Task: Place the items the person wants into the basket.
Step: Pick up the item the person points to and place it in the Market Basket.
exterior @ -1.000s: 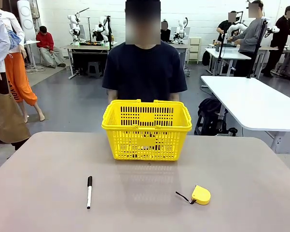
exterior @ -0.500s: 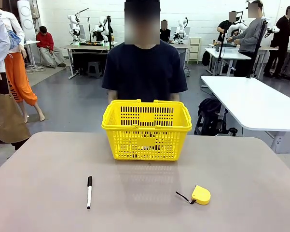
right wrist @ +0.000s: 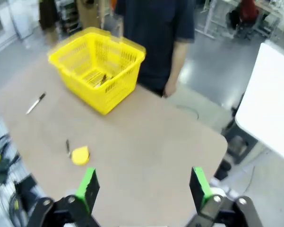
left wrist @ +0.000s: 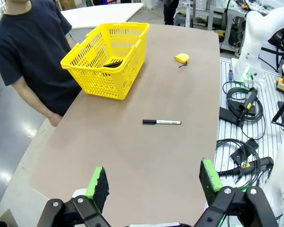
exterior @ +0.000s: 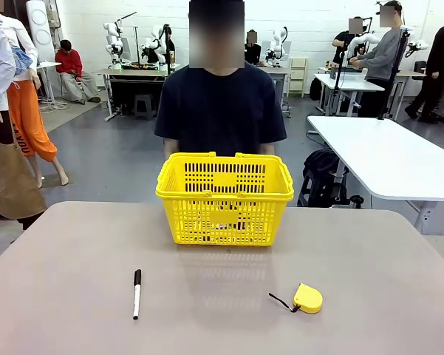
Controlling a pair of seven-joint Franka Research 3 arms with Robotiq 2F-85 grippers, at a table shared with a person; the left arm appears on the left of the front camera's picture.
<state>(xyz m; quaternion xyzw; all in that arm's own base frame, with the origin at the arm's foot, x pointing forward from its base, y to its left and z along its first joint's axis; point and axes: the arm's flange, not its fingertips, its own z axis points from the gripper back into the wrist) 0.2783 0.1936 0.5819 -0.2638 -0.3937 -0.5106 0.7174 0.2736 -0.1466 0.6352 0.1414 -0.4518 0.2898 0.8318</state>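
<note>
Looks basically done: dark items lie in the basket [left wrist: 108, 59], marker [exterior: 137, 293] and tape measure [exterior: 307, 298] left on the tabletop [exterior: 74, 251], both claws (left claw [left wrist: 153, 182], right claw [right wrist: 144, 187]) spread apart holding nothing.

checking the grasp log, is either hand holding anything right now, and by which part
Nothing is held: the left hand and right hand are both open and empty above the table.

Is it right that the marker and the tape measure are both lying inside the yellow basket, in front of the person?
Not quite. The marker and the tape measure lie on the table, outside the basket, as the front view shows. The basket does stand in front of the person.
</note>
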